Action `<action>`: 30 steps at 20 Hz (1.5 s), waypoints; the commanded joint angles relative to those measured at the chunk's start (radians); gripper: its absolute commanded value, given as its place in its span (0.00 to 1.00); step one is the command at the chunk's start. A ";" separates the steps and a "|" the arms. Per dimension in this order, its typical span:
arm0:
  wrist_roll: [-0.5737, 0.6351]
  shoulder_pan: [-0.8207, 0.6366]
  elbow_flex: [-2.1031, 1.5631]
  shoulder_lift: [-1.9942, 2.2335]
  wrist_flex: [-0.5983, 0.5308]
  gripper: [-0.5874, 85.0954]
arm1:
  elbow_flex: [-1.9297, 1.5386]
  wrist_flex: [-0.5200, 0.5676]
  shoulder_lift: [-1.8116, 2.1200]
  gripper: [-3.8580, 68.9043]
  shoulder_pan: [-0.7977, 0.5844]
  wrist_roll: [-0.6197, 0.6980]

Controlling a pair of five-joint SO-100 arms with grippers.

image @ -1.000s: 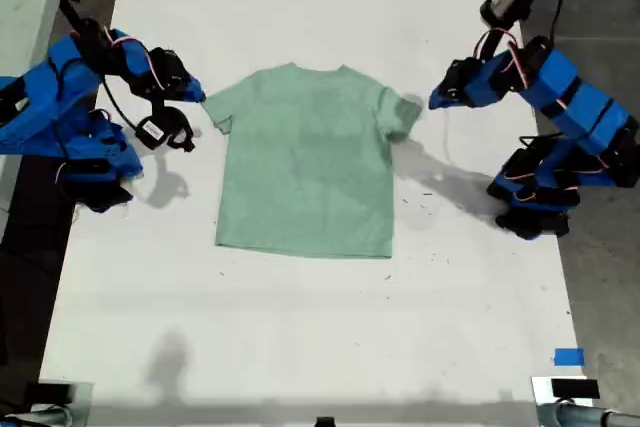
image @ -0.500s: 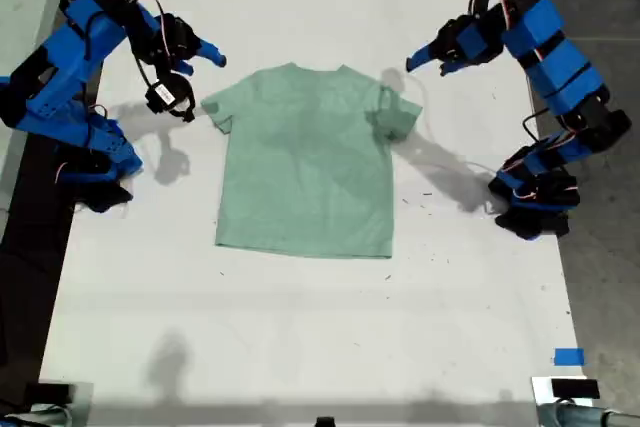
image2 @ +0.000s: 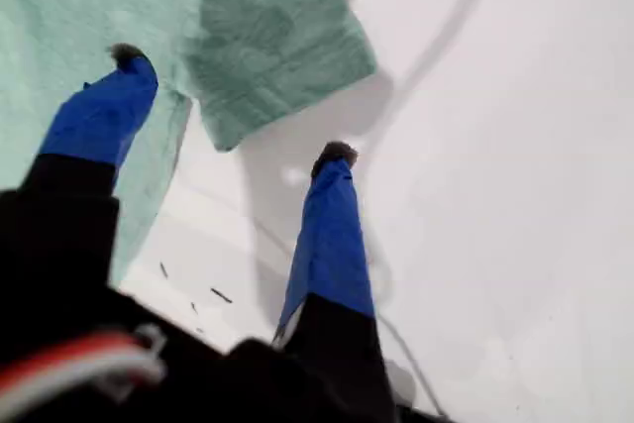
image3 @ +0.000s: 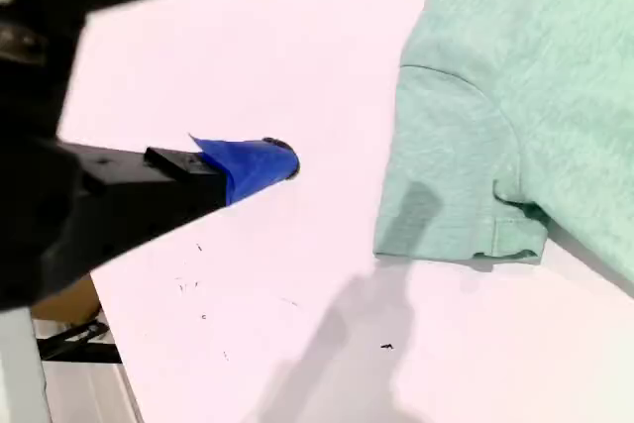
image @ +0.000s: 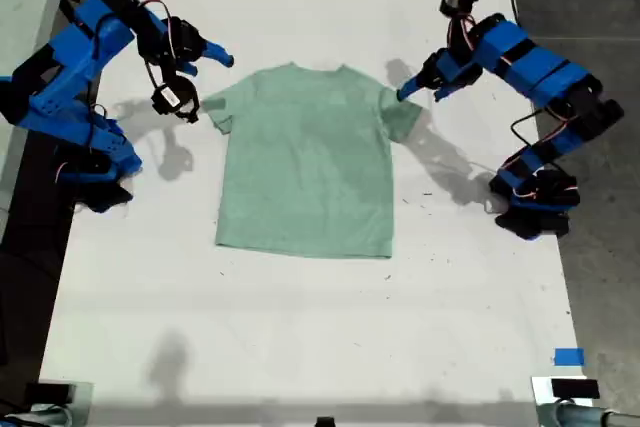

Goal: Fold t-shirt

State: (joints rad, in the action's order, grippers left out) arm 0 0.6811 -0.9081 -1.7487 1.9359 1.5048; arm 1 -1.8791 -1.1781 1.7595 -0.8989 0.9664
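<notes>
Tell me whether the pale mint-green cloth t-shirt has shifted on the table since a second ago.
No. The t-shirt lies in the same spot on the white table; only its sleeve beside my first gripper flattened.

matt cloth t-shirt [image: 305, 157], smooth white table [image: 300, 347]

The first gripper [image2: 230, 106] hangs with its jaws spread wide above the t-shirt [image2: 119, 27]. One blue fingertip [image2: 109, 111] is over the green cloth; the other is over the white table [image2: 495, 195], beside the sleeve [image2: 277, 56], whose hem lies slightly rumpled.
</notes>
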 commanded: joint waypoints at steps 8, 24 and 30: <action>0.000 -0.008 -0.020 0.028 -0.034 0.41 | 0.114 0.225 -0.397 0.50 -0.052 0.114; -0.008 0.029 -0.029 0.038 -0.037 0.40 | 0.833 -0.350 -0.342 0.04 0.149 0.005; -0.012 0.040 -0.029 0.041 -0.038 0.40 | 1.055 -0.236 -0.589 0.04 0.255 -0.161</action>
State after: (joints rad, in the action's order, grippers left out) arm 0 0.6796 -0.8897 -1.7825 1.9359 1.4788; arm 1 -0.9081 -1.4818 1.1858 -0.6703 0.8544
